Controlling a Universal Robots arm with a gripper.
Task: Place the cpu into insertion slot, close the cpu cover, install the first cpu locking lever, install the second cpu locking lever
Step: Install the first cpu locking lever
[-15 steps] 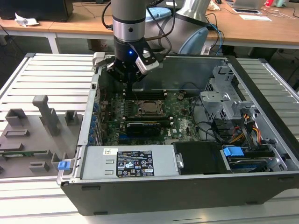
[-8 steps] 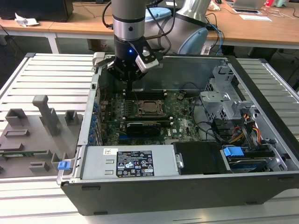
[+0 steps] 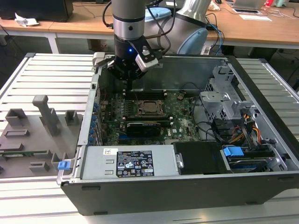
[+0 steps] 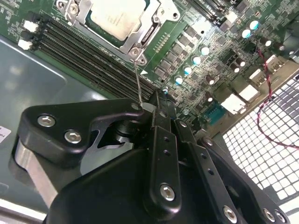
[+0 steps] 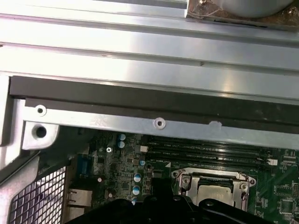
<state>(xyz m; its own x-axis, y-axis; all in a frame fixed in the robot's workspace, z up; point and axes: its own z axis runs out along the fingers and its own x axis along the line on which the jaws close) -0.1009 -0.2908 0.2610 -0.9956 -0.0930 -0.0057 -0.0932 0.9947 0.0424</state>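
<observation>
The cpu (image 4: 117, 16) lies flat in the insertion slot (image 3: 149, 106) on the green motherboard (image 3: 182, 116), its silver face up. The cpu cover (image 4: 156, 21) is down around the cpu as a metal frame; in the first wrist view the cpu (image 5: 212, 193) shows through its window. A thin wire locking lever (image 4: 138, 77) runs from the socket's corner up to my gripper (image 4: 156, 100). The fingers are shut together on the lever's end. In the exterior view my gripper (image 3: 128, 84) hangs over the back of the board, just behind the socket.
Long black memory slots (image 4: 93, 51) run beside the socket. A black card (image 3: 145, 127) lies in front of it. The case's back wall (image 5: 154, 119) is close behind the gripper. A power supply (image 3: 131, 163), a drive cage (image 3: 224, 100) and cables fill the case. A grey fixture tray (image 3: 32, 135) lies outside.
</observation>
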